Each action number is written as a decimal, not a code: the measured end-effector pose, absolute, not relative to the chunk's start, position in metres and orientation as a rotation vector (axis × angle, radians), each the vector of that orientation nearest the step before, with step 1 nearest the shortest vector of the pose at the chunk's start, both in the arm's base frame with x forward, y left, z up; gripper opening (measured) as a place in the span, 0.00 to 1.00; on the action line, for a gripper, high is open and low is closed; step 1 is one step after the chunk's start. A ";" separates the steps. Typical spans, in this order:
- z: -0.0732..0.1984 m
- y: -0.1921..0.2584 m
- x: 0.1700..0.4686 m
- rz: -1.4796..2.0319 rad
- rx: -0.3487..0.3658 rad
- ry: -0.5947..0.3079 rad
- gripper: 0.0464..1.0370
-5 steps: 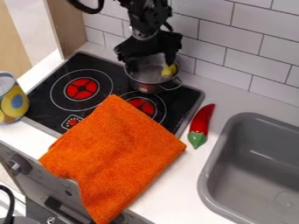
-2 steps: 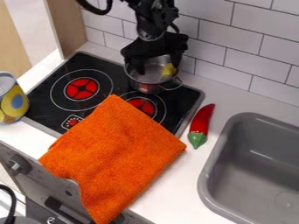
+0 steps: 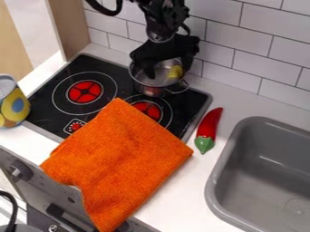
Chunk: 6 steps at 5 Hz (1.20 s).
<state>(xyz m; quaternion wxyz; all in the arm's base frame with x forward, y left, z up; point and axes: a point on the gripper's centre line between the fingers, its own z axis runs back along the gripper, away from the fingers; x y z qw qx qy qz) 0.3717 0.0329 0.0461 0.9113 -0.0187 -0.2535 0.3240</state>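
Observation:
The black gripper [image 3: 167,68] hangs from the top edge over a small metal pot [image 3: 153,89] at the back of the stove. Its two fingers are spread apart at the pot's opening, one towards the left side and one towards the right. A yellow object [image 3: 176,71] lies in the pot's right part, close to the right finger; whether they touch I cannot tell. An orange cloth [image 3: 120,161] is spread over the stove's front right part and the counter, hanging past the front edge.
The black stove [image 3: 54,106] has red burner centres. Right of it a red chili pepper [image 3: 209,124] with a green end lies on the counter [image 3: 181,195]. A grey sink [image 3: 221,174] is at the right, a patterned can [image 3: 12,104] at the left edge, and a tiled wall behind.
The gripper has shifted a little to the right over the pot, its right finger now beside the pot's right rim. Pot, yellow object, cloth and pepper have not visibly moved.

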 end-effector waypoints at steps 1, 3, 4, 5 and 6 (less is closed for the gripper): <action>0.041 0.033 0.373 0.660 -0.018 -0.500 0.96; 0.041 0.031 0.378 0.645 -0.022 -0.472 0.96; 0.041 0.032 0.377 0.644 -0.016 -0.457 0.96; 0.040 0.034 0.376 0.649 -0.023 -0.447 0.96; 0.040 0.036 0.375 0.647 -0.022 -0.440 0.96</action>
